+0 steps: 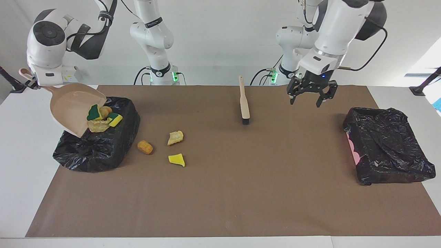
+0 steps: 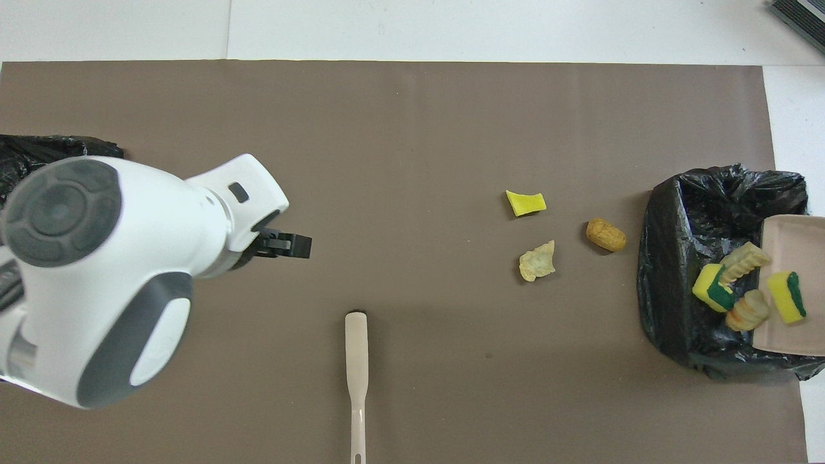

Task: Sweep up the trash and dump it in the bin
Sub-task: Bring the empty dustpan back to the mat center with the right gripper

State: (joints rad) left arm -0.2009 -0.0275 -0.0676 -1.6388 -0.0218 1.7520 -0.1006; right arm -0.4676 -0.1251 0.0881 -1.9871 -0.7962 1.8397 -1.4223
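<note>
Starting closest to the robots: the brush (image 1: 244, 103) lies flat on the brown mat (image 1: 241, 193) near the middle of the robots' edge, bristles pointing away from them, and nothing is touching it. The left gripper (image 1: 311, 98) hangs in the air over bare mat between the brush and the black-lined bin at the left arm's end (image 1: 387, 144), jaws spread wide, holding nothing. At the right arm's end, the right gripper (image 1: 29, 82) is clamped tight on the handle of the dustpan (image 1: 70, 106), which is tipped steeply over the black bin bag (image 1: 100, 144). Four bits of trash (image 1: 101, 119) are sliding off its lip: two yellow-green sponge pieces and two bread-like lumps. Farther out on the mat, three loose chunks (image 1: 175, 137) sit beside that bin: an orange-brown lump, a tan piece and a yellow sponge wedge. What worries me is that even with the pour over the middle of the bag's opening, a light sponge bit could bounce off the crinkled plastic and land back on the mat. Also the bag looks floppy, and if the pan's lip drags on it the opening could fold shut.
</note>
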